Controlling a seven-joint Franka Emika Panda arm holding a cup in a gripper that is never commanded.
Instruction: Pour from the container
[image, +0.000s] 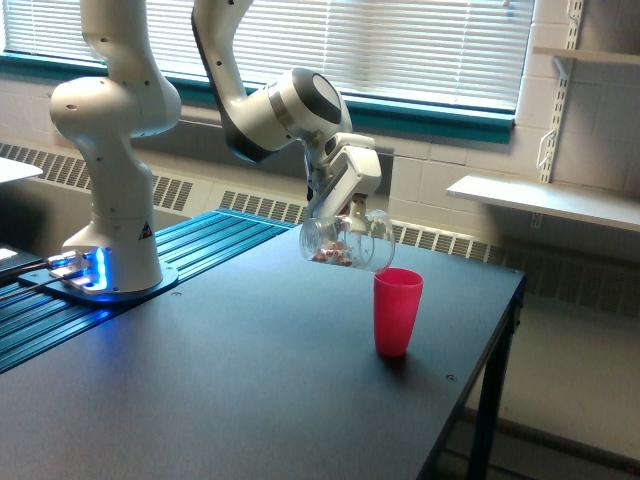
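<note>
Now: one gripper (345, 212) clamped on one clear container (345, 243), tipped sideways above one pink cup (397, 311); reddish bits inside.

The room is bright. Daylight comes in through the window blinds (400, 40) behind the robot arm (270, 110). The white arm shines softly on its round parts. The dark table (230, 390) shows a pale sheen under the window side. A small dark shadow sits on the table under the pink cup (397, 311). A blue light glows at the arm's base (85, 268). The picture is a little soft and grainy.
</note>
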